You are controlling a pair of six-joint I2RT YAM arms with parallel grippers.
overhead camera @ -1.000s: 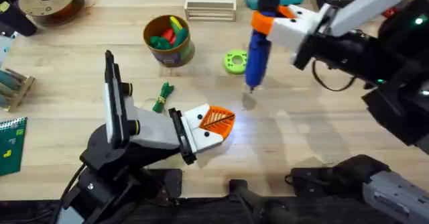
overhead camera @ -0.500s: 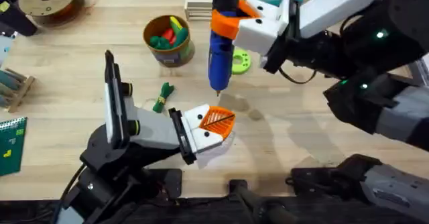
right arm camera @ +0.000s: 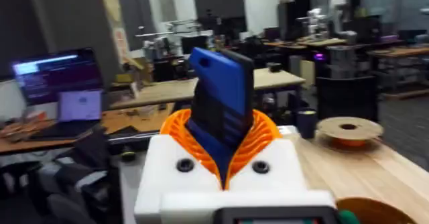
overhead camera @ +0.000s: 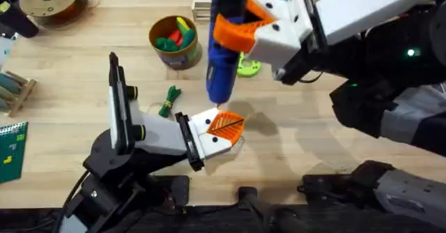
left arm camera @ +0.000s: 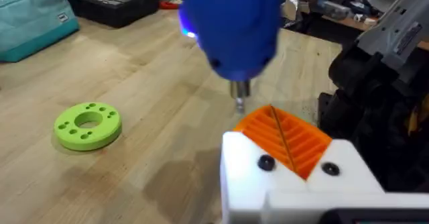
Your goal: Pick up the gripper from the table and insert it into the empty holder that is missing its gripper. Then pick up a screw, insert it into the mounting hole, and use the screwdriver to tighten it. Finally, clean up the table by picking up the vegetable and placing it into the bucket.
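Overhead view: fat bright-blue cylindrical screwdriver [overhead camera: 224, 44] clamped upright in right gripper [overhead camera: 245, 25], bit just above left gripper [overhead camera: 223, 132], fingers closed, near light wooden tabletop's [overhead camera: 313, 142] front edge.

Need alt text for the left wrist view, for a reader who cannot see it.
A blue screwdriver points its thin bit down at the orange ribbed tip on the white left pincer, whose face shows two dark screw heads. A green ring disc lies on the wooden table.
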